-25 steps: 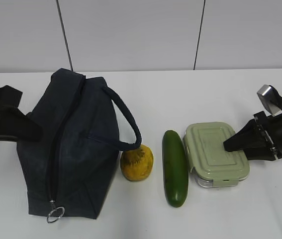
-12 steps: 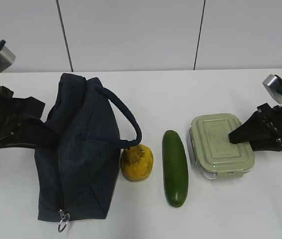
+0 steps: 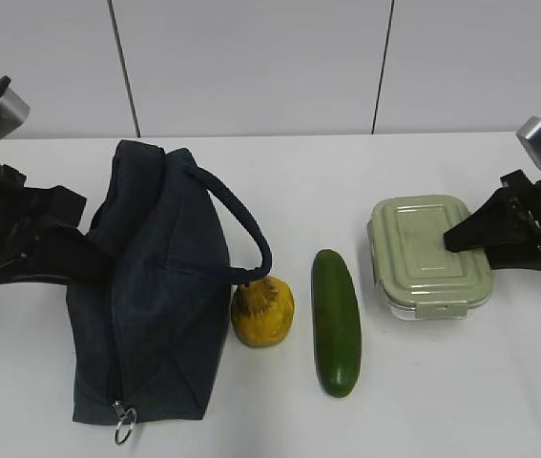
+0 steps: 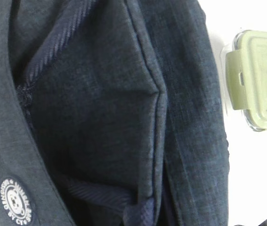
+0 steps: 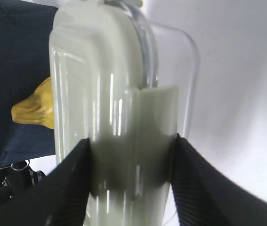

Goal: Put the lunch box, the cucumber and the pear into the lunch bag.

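Note:
The navy lunch bag (image 3: pixel 156 286) stands at the left, zipper open, its ring pull (image 3: pixel 124 426) hanging at the near end. My left gripper (image 3: pixel 79 258) presses into the bag's left side and is shut on its fabric; in the left wrist view the lunch bag (image 4: pixel 100 108) hides the jaws. The yellow-orange pear (image 3: pixel 262 311) lies against the bag's handle (image 3: pixel 249 234). Right of it lies the dark green cucumber (image 3: pixel 336 321). My right gripper (image 3: pixel 453 240) is shut on the right end of the sage-lidded lunch box (image 3: pixel 427 253), held a little above the table. Black fingers (image 5: pixel 72 179) flank the lunch box (image 5: pixel 109 84).
The white table (image 3: pixel 299 181) runs back to a pale panelled wall (image 3: pixel 251 57). In the right wrist view, the pear (image 5: pixel 34 110) and the lunch bag (image 5: pixel 15 56) lie beyond the lunch box.
The left gripper has pushed the bag's left side to the right. The right gripper has carried the lunch box up, back and to the right.

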